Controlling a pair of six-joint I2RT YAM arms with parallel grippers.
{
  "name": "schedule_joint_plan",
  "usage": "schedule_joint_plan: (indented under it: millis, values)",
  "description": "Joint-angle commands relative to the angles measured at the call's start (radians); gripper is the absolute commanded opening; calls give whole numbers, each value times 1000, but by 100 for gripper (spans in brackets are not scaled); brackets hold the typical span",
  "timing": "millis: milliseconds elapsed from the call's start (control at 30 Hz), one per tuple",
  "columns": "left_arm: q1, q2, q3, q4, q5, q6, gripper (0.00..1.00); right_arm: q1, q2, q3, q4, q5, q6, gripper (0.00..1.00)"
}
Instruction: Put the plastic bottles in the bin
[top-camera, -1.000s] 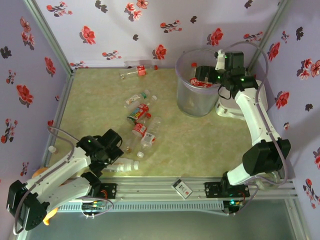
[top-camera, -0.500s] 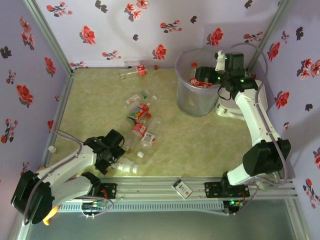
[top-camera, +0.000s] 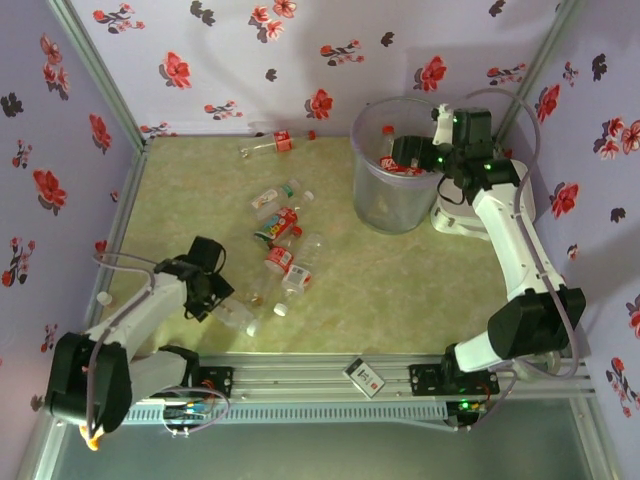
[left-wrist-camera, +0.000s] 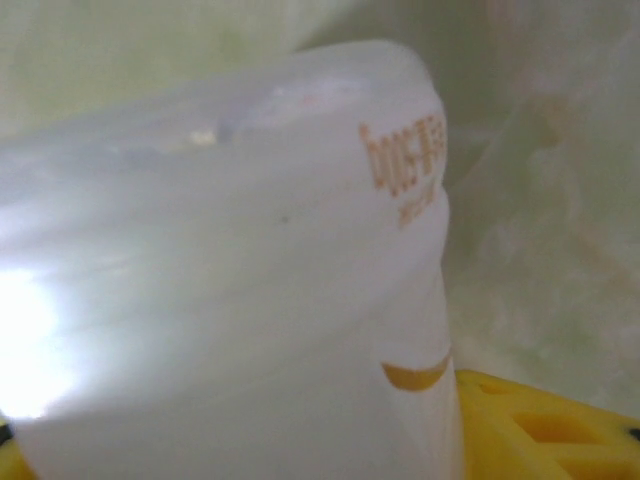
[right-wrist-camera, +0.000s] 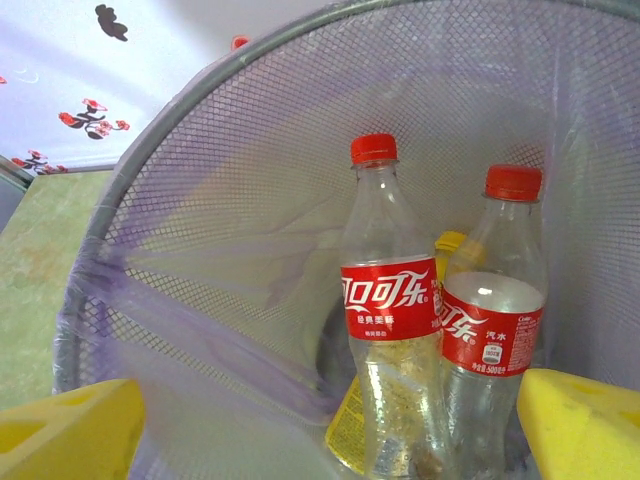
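My left gripper (top-camera: 214, 304) is down at the near left of the table, shut on a clear plastic bottle (top-camera: 240, 319) lying there. In the left wrist view this bottle (left-wrist-camera: 230, 280) sits between my yellow pads (left-wrist-camera: 545, 430), very close and blurred. Several more plastic bottles lie mid-table, such as a red-labelled one (top-camera: 280, 225), and another (top-camera: 270, 145) lies by the back wall. My right gripper (top-camera: 402, 152) hangs open over the bin (top-camera: 372, 205). Inside the bin (right-wrist-camera: 200, 250) stand two red-capped bottles (right-wrist-camera: 392, 320), with nothing between my right gripper's (right-wrist-camera: 325, 425) pads.
A white rounded object (top-camera: 462, 220) sits just right of the bin. A small card-like item (top-camera: 365, 375) lies on the front rail. A white cap (top-camera: 103, 297) lies by the left frame. Floral cloth walls close in the left, back and right.
My left gripper moved down and slightly back over the near bottle and its jaws closed on it; the bottle swung from lying sideways to diagonal. The right arm has hardly moved.
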Motion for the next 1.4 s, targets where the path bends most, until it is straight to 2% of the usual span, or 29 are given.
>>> schedule_joint_plan:
  millis: [0, 67, 100, 200, 233, 267, 433, 700, 800, 967, 1067, 1367]
  values:
    - [44, 113, 98, 52, -9, 279, 56, -7, -34, -20, 8, -18, 13, 96]
    - [55, 196, 154, 67, -8, 340, 56, -7, -39, -22, 7, -18, 14, 96]
    - [54, 225, 174, 68, -6, 362, 61, -7, -40, -22, 3, -17, 13, 97]
    - [55, 262, 231, 31, -5, 391, 94, -7, -48, -21, -10, -7, 4, 96]
    - [53, 256, 244, 10, -5, 390, 100, -8, -51, -22, -14, -1, 1, 96]
    - [54, 243, 252, -18, -5, 379, 100, -7, -54, -22, -16, 3, -1, 96]
    - [26, 121, 177, -74, 25, 271, 100, -7, -47, -23, -6, 3, 2, 96]
    - [-127, -47, -27, -82, 43, 52, 100, -7, -12, 5, -4, -8, 3, 96]
    - [-130, -66, -90, -13, 44, 35, 100, -7, -6, 4, 4, -9, 8, 96]
    - [-123, 13, -53, -1, 5, 88, 98, -6, -9, 7, -6, -21, 12, 96]
    - [-108, 49, -36, 24, -7, 127, 93, -7, -23, 2, -18, -8, 5, 96]
    - [-89, 119, 1, 74, -24, 204, 62, -2, -48, -6, -47, 3, 17, 96]
